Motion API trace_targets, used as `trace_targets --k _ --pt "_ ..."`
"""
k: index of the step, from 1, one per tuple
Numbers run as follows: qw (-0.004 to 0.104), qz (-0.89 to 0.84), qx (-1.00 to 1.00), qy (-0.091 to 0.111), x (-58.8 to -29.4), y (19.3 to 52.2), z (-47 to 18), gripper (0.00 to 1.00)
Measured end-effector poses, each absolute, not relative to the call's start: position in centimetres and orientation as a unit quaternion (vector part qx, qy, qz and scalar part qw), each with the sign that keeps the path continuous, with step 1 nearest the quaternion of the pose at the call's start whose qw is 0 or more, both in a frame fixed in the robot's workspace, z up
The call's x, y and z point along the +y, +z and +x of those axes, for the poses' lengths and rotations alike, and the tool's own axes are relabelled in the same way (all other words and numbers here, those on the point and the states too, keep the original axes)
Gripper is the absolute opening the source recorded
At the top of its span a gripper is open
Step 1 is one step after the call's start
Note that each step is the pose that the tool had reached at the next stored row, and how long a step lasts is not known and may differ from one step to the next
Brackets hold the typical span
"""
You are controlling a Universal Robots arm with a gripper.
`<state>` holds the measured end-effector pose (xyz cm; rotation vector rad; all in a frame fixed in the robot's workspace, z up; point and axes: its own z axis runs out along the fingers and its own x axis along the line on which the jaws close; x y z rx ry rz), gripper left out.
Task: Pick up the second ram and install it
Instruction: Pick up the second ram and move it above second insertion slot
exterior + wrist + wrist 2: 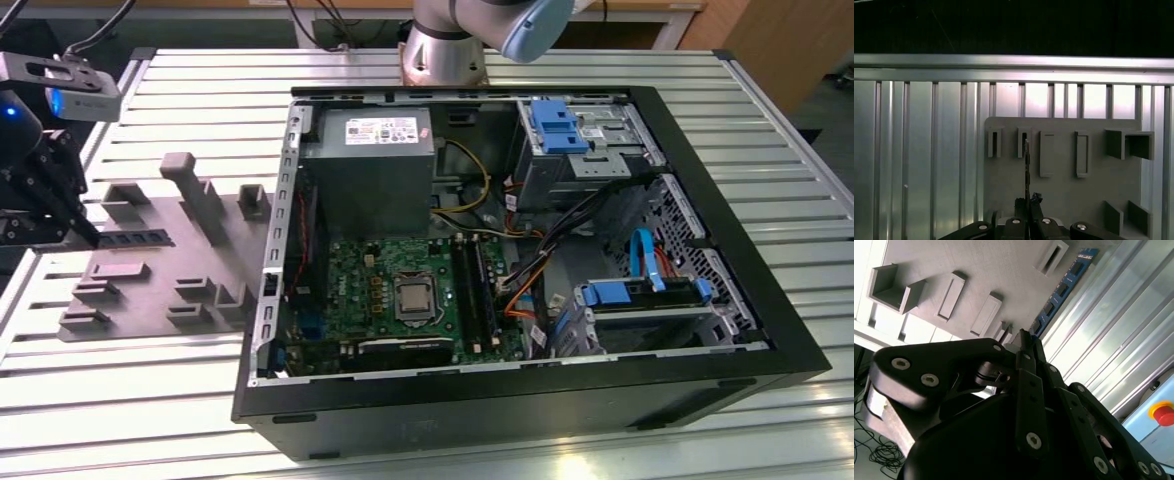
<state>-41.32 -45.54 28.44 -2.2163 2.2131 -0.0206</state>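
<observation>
One robot arm (467,35) is mounted at twelve o'clock in the exterior view, on a slatted aluminium table (174,420). Its single black gripper (83,232) sits at nine o'clock, over one grey fixture plate (147,290).

One memory stick, the second ram (136,238), is held edge-up above that plate, just toward three o'clock of the gripper. In the second wrist view the gripper (1026,337) has its two fingers drawn almost together, pinching the near end of the second ram (1064,287). The stick appears there as a blue-green strip with dark chips, running away across the fixture plate (979,265). In the first wrist view the second ram (1027,165) is seen edge-on as one thin dark line. It runs from between the tips of the gripper (1028,200) out over the second of four slotted holders on the fixture plate (1064,195). One U-shaped bracket (1129,144) stands beside that row.

One open computer case (534,400) fills the middle of the exterior view. Inside are one grey power supply (367,160) at eleven o'clock, one green motherboard (387,270) at six o'clock, and two blue drive brackets, one (554,125) at one o'clock and one (641,293) at four o'clock. Long black memory slots (470,285) run beside the processor socket (416,298); their number cannot be made out.

One red stop button (1164,412) shows in the second wrist view.
</observation>
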Motion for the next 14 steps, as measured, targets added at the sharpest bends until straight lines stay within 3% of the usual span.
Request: trace_targets --k 14 --pt "0.005 -0.708 0.707 -0.007 -45.5 30.0 -41.3 0.14"
